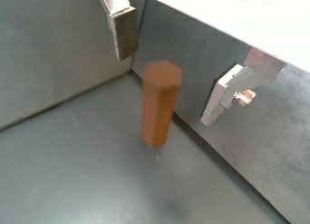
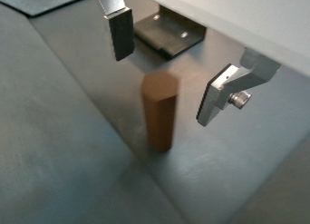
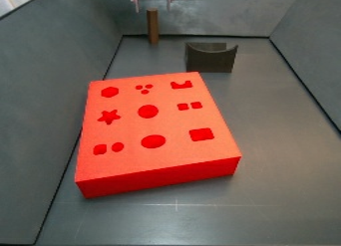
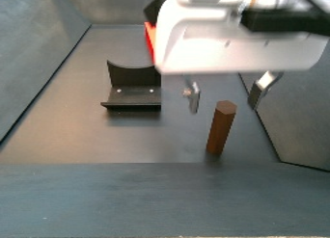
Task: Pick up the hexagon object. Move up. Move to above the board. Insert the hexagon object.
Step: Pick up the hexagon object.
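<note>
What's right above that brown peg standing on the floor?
The open gripper hangs above the peg, one finger on each side of its top, not touching. The peg stands upright on the grey floor. In a side view the gripper's white body hides whatever lies behind it.

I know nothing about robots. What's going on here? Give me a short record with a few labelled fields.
gripper: open, above the floor, its fingers either side of the peg, not touching it
hexagon object: reddish-brown peg standing upright on the grey floor, not yet picked up
board: bright red slab with shaped holes, lying flat, apart from the peg
fixture: dark bracket on the floor, untouched
</note>
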Robot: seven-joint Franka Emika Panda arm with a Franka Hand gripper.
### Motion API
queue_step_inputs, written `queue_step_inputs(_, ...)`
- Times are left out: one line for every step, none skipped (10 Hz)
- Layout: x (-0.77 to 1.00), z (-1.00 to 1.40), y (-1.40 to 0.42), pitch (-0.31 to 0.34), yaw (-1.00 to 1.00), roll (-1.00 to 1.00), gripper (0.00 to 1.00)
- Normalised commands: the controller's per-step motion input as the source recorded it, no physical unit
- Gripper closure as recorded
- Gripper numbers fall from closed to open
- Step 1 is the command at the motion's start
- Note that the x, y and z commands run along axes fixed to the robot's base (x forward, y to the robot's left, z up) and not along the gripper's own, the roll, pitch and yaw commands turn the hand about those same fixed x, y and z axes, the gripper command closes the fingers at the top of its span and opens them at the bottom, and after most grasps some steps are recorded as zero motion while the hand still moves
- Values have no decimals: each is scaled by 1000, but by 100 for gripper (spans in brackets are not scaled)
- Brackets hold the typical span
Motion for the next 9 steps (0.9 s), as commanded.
queue_step_inputs(0,-734,106,-154,0,43,0)
queue_step_inputs(-49,0,94,-59,-20,-49,0)
queue_step_inputs(0,0,0,7,0,0,0)
queue_step_inputs(0,0,0,0,0,0,0)
queue_step_inputs(0,0,0,0,0,0,100)
queue_step_inputs(0,0,0,0,0,0,100)
queue_step_inputs(0,0,0,0,0,0,100)
queue_step_inputs(0,0,0,0,0,0,100)
queue_step_inputs(0,0,0,0,0,0,100)
